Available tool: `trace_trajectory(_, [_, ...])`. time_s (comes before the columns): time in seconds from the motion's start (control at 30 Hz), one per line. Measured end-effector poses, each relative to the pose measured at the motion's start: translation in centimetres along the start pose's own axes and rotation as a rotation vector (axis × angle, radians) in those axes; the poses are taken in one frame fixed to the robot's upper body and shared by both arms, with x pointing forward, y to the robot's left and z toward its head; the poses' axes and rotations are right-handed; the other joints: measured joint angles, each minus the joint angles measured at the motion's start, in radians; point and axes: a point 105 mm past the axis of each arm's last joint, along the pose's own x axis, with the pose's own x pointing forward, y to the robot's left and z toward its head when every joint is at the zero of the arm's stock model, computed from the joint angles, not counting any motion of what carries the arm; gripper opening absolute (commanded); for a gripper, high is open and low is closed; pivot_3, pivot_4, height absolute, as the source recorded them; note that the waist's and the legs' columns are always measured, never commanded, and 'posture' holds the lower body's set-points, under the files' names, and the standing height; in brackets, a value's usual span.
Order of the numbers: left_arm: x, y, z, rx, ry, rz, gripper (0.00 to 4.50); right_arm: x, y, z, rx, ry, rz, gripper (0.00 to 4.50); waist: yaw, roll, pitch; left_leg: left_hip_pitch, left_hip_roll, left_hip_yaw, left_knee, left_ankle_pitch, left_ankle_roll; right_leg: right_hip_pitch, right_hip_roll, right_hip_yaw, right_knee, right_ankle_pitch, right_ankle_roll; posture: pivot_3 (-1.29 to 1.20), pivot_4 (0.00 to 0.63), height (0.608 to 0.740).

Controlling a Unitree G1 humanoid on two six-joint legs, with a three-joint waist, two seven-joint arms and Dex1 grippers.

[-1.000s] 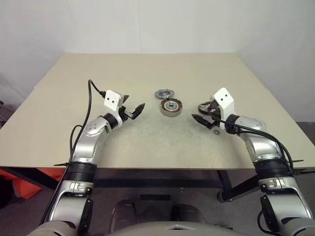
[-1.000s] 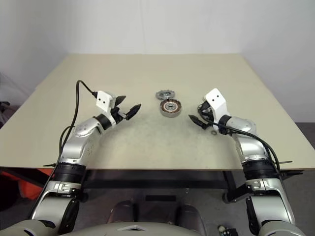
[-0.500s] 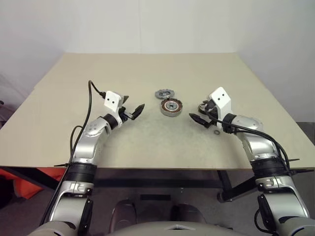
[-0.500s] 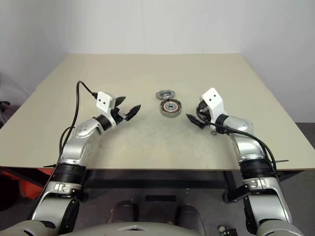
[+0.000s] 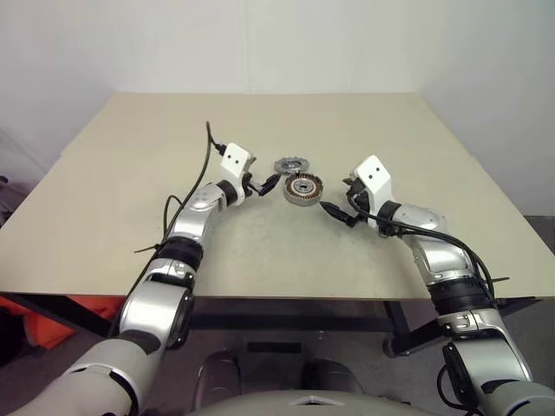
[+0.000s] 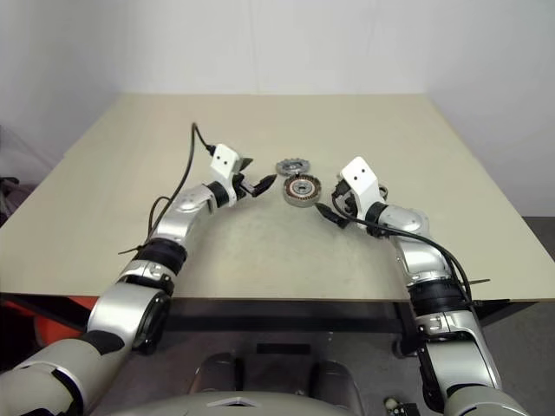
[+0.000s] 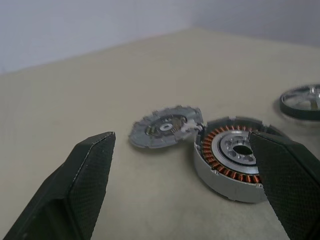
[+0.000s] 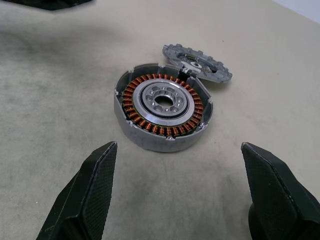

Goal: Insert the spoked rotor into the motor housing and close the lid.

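The motor housing (image 5: 302,188) sits mid-table, its copper windings and central hub (image 8: 162,105) facing up. Just behind it and touching its rim lies the lid, flat on the table. My left gripper (image 5: 263,184) hovers open just left of the housing, and its fingers (image 7: 85,185) frame both parts. My right gripper (image 5: 338,201) is open just right of the housing, its fingers (image 8: 90,195) pointing at it. The spoked rotor lies beyond the housing at the edge of the left wrist view, mostly covered by my right hand in the eye views.
The beige table (image 5: 260,121) stretches wide behind and to both sides of the parts. A black cable (image 5: 195,186) loops along my left forearm. The left gripper's dark tip (image 8: 50,2) shows at the edge of the right wrist view.
My left arm has swung forward and to the right, bringing its open gripper close beside the housing. My right gripper has shifted a little left toward the housing. The parts have not moved.
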Motion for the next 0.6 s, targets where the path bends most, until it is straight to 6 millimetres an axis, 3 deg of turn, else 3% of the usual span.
trace_trajectory(0.17, [1.3, -1.7, -0.9, -0.013, 0.044, -0.069, 4.5, -0.1, 0.2, 1.0, -0.025, -0.028, -0.002, 4.46, 0.003, 0.0, 0.0, 0.0, 0.0, 0.0, 0.0, 0.0, 0.0, 0.0, -0.001, 0.0, 0.0, 0.0, 0.0, 0.0, 0.0, 0.74])
trace_trajectory(0.37, [1.8, -3.7, -2.8, -0.048, 0.107, -0.123, 4.5, -0.3, 0.5, 0.8, -0.02, -0.025, -0.012, 4.46, 0.006, 0.0, 0.0, 0.0, 0.0, 0.0, 0.0, 0.0, 0.0, 0.0, -0.001, 0.0, 0.0, 0.0, 0.0, 0.0, 0.0, 0.74])
trace_trajectory(0.6, [1.4, -2.9, -2.3, -0.051, 0.073, -0.106, 4.5, 0.0, 0.6, 1.2, -0.073, -0.019, -0.001, 4.46, 0.003, 0.0, 0.0, 0.001, 0.0, 0.0, 0.0, 0.0, 0.0, 0.0, -0.001, 0.0, 0.0, 0.0, 0.0, 0.0, 0.0, 0.74])
